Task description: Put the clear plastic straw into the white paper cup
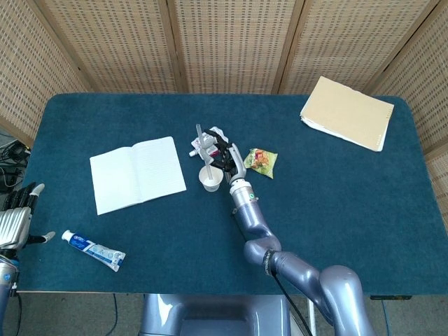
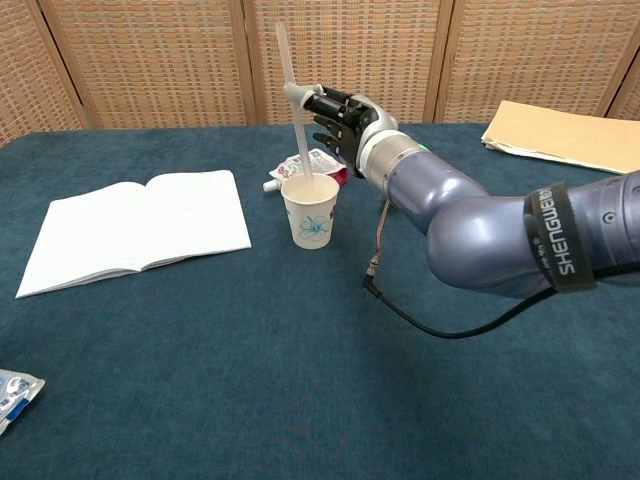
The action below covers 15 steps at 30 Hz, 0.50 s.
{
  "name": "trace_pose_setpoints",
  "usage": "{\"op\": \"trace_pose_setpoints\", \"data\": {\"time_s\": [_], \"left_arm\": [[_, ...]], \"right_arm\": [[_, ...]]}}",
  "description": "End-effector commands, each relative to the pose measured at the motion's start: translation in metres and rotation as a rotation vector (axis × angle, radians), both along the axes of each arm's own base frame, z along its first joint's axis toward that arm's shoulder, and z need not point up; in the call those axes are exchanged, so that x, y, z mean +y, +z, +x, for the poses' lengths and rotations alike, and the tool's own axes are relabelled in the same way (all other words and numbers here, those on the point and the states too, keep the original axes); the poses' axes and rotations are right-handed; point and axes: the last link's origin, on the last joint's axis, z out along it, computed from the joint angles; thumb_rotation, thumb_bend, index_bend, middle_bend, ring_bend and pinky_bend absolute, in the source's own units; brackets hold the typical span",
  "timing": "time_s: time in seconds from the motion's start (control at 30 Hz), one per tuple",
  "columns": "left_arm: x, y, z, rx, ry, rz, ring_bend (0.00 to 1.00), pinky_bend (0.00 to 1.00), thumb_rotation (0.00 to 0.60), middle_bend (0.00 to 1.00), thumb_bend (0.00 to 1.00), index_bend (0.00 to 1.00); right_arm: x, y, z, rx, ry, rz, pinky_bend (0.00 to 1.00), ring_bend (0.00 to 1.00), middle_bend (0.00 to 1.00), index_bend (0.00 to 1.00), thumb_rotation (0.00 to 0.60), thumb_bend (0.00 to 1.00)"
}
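The white paper cup point(image 1: 211, 179) point(image 2: 311, 212) stands upright at the table's middle, with a blue flower print on its side. My right hand point(image 1: 225, 155) point(image 2: 335, 115) hovers just above and behind the cup's right side, pinching the clear plastic straw point(image 1: 201, 145) point(image 2: 291, 90) partway along its length. The straw stands nearly upright, leaning slightly left, and its lower end goes down inside the cup's rim. At the frame's lower left edge, my left hand point(image 1: 17, 213) is off the table, fingers spread and holding nothing.
An open notebook point(image 1: 136, 173) point(image 2: 135, 228) lies left of the cup. A red-white pouch point(image 1: 207, 142) and a green snack packet point(image 1: 262, 161) lie behind it. Toothpaste point(image 1: 93, 250) is near the front left, a tan folder point(image 1: 348, 112) at the far right. A black cable point(image 2: 420, 322) hangs from my right arm above the cloth.
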Motion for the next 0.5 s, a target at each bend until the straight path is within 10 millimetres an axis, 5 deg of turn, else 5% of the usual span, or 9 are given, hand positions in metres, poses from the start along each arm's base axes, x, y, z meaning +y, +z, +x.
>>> {"op": "trace_pose_setpoints", "data": {"time_s": [0.03, 0.5], "left_arm": [[0.0002, -0.0012, 0.0001, 0.0, 0.0, -0.005, 0.0, 0.0, 0.6, 0.0, 0.05, 0.0], [0.0001, -0.001, 0.0005, -0.004, 0.003, -0.011, 0.0, 0.0, 0.6, 0.0, 0.05, 0.0]], "right_arm": [[0.0002, -0.0034, 0.0003, -0.002, -0.002, 0.009, 0.0, 0.0, 0.24, 0.62, 0.6, 0.55], [-0.0015, -0.0043, -0.0026, -0.007, 0.007, 0.003, 0.0, 0.0, 0.18, 0.54, 0.6, 0.5]]}}
